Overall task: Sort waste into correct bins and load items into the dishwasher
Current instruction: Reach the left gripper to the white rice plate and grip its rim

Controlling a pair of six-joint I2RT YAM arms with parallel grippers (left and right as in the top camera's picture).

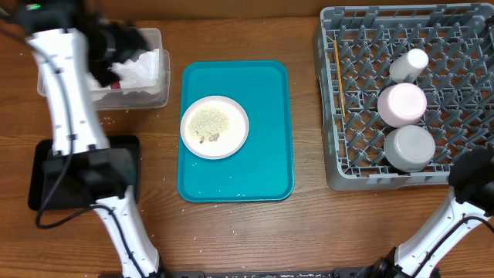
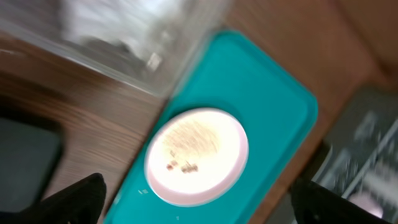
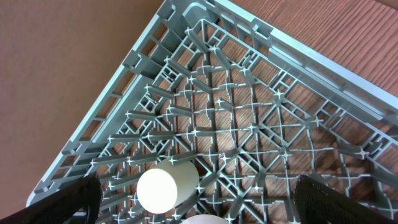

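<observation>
holding left jaws wide apart and empty above clear tub (image 1: 157, 99), left of teal tray (image 1: 262, 162); holding right jaws equally wide, empty, over dish rack (image 1: 363, 100), right of it. risking rice (image 1: 208, 122) spilling off pink plate (image 1: 240, 127), mid-tray, if tilting it.

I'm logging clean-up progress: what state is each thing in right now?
Pink plate: on the teal tray, food scraps on it.
Napkin: in the clear tub.
White cup: in the dish rack, upright.
Pink saucer: in the rack.
Pale bowl: in the rack.
Chopsticks: in the rack, along one wall.
Left fingers: open, empty.
Right fingers: open, empty.
</observation>
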